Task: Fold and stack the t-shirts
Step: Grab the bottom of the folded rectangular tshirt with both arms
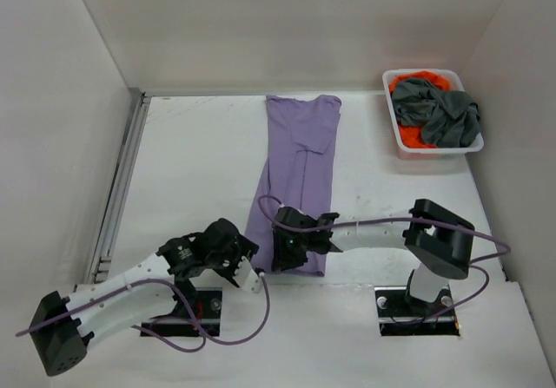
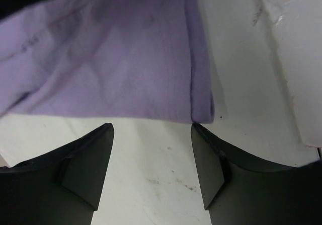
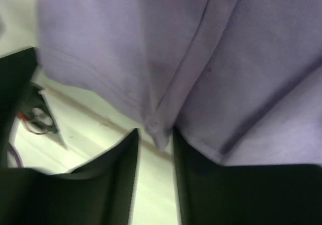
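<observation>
The lavender t-shirt [image 1: 300, 162] lies folded into a long narrow strip down the middle of the table. My left gripper [image 1: 246, 262] sits at its near left corner. In the left wrist view that gripper [image 2: 151, 127] is open over bare table, with the hem [image 2: 110, 59] just past its tips. My right gripper [image 1: 282, 251] is at the near hem. Its jaws [image 3: 155, 130] stand slightly apart, and a fold of lavender cloth [image 3: 176, 44] dips between the tips with a sliver of table beside it. The grey t-shirt [image 1: 443, 110] and orange t-shirt [image 1: 413, 82] lie bunched in the basket.
The white basket [image 1: 434, 151] stands at the back right corner against the wall. A metal rail [image 1: 117, 188] runs along the table's left edge. White walls close in the left, back and right sides.
</observation>
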You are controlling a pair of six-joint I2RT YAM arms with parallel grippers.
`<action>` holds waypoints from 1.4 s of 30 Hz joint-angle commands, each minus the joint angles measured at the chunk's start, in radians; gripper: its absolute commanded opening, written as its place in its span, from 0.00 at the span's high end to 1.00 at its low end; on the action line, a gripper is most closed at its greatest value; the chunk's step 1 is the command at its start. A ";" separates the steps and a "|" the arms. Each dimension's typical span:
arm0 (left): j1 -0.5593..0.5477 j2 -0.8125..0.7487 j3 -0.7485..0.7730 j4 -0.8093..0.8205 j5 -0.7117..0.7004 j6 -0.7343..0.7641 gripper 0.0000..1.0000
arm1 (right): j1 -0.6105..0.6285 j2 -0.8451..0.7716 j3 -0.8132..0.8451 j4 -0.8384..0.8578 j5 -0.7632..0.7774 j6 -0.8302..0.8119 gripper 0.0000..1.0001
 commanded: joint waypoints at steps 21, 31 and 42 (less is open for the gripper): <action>-0.109 0.287 -0.039 0.226 -0.030 0.123 0.86 | -0.118 -0.669 -0.461 -0.105 0.144 0.160 0.37; -0.228 0.240 0.055 0.082 -0.034 -0.116 0.89 | -0.083 -0.420 -0.411 0.061 0.084 0.158 0.53; -0.225 0.261 0.197 -0.010 -0.019 -0.383 0.99 | -0.075 -0.647 -0.426 -0.107 0.077 0.178 1.00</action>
